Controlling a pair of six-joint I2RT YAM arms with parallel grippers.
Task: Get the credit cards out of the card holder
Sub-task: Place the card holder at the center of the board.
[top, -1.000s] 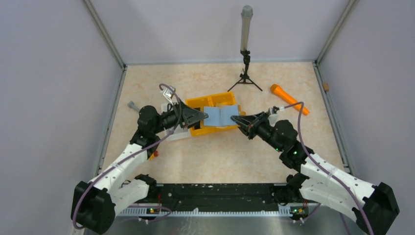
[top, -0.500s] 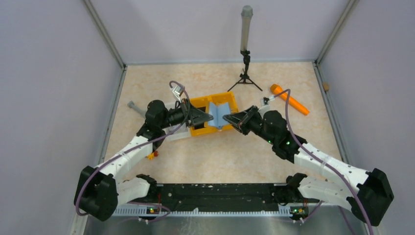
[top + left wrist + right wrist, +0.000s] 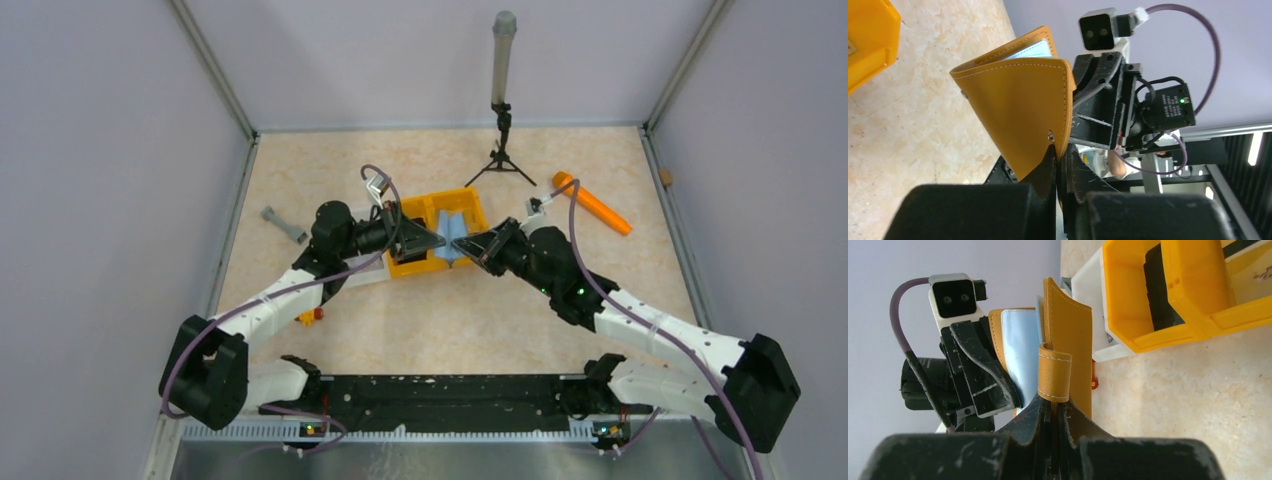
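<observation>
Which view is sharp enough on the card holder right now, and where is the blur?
Left wrist: the card holder is sharp, stitching readable; the left gripper pinching its edge blurs toward the lens. Right wrist: equally crisp on the holder's strap, the right gripper soft and dark up close. Top external: evenly lit, no glare, but the holder is small.

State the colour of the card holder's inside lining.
The card holder is lined pale blue; best in the right wrist view.

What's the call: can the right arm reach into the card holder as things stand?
Probably not. The right fingers are shut on one side of the card holder, the left fingers on the other; neither is free.
</observation>
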